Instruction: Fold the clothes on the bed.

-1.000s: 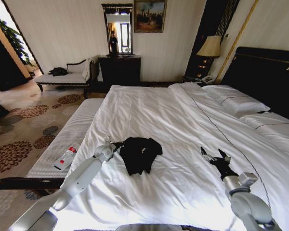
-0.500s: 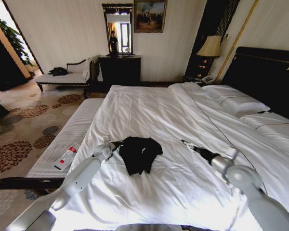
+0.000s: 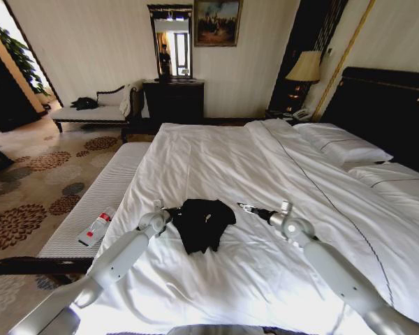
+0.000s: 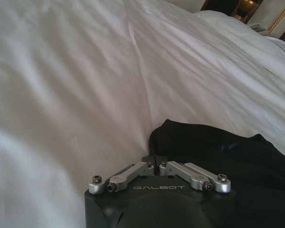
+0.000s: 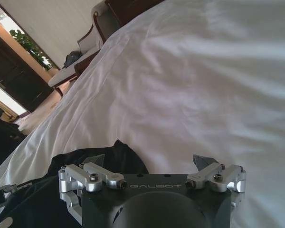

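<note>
Head view: left claw (image 3: 173,211) apparently pinches the clothes (image 3: 202,222), right claw (image 3: 243,206) spread beside.

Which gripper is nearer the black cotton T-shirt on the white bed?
Left. The left gripper is shut on the black cotton T-shirt at its edge; the right gripper is open, just off the opposite edge.

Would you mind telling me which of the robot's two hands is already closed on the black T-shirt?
The left hand: its fingers are pinched shut on the edge of the black T-shirt. The right hand is open beside the shirt's other side, gripping nothing.
</note>
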`<state>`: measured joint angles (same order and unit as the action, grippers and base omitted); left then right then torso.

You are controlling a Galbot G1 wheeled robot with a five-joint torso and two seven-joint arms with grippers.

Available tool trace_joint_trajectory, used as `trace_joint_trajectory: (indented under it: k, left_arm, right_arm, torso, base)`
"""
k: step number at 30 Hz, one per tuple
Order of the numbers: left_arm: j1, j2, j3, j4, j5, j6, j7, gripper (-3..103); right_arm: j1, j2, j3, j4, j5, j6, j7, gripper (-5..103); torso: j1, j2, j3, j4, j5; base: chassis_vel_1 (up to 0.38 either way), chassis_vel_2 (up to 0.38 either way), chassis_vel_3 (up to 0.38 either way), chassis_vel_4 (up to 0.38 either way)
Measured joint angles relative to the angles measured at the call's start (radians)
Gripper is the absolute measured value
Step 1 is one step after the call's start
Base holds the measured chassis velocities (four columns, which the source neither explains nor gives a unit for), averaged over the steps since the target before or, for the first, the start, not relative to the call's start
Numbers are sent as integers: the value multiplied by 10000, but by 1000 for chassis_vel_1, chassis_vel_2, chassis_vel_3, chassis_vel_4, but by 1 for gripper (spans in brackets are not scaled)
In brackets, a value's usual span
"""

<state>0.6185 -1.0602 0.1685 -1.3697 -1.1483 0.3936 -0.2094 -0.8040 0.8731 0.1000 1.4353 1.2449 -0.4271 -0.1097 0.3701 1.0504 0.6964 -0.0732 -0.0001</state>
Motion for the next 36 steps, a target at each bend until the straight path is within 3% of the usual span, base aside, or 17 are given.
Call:
trace_joint_trajectory:
  k: [13, 15, 18, 21, 26, 34, 36]
  left_arm:
    - [74, 136, 58, -165, -22, 3, -61, 0]
    - [80, 191, 87, -198, -33, 6, -62, 0]
    - [110, 222, 82, -226, -35, 5, -62, 0]
    - [207, 260, -12, -264, -36, 6, -62, 0]
    - [252, 215, -61, -260, -11, 7, -61, 0]
    - [238, 29, -40, -174, 39, 6, -102, 0]
    - [231, 5, -32, -169, 41, 6, -110, 0]
  right_arm:
    - [394, 568, -573, -484, -81, -269, -162, 101]
    - [437, 674, -702, -644, -242, -256, -264, 92]
    - [436, 736, -737, -681, -300, -253, -292, 87]
    - [382, 803, -794, -696, -441, -235, -315, 71]
    - [370, 839, -796, -719, -452, -225, -316, 60]
    - [279, 856, -808, -579, -464, -205, -301, 22]
    - [279, 857, -808, -552, -464, -200, -290, 22]
  torso:
    - [-3, 0, -2, -1, 0]
    - [-1, 0, -1, -2, -1]
    - [-1, 1, -2, -2, 0]
    - [-2, 1, -1, 0, 2]
    - [-2, 1, -2, 0, 0]
    - [-2, 1, -1, 0, 1]
    - [-2, 1, -2, 0, 1]
  base:
    - [0, 0, 0, 0]
    - [0, 0, 0, 0]
    - [0, 0, 0, 0]
    - [0, 0, 0, 0]
    - [0, 0, 0, 0]
    - [0, 0, 0, 0]
    - [0, 0, 0, 0]
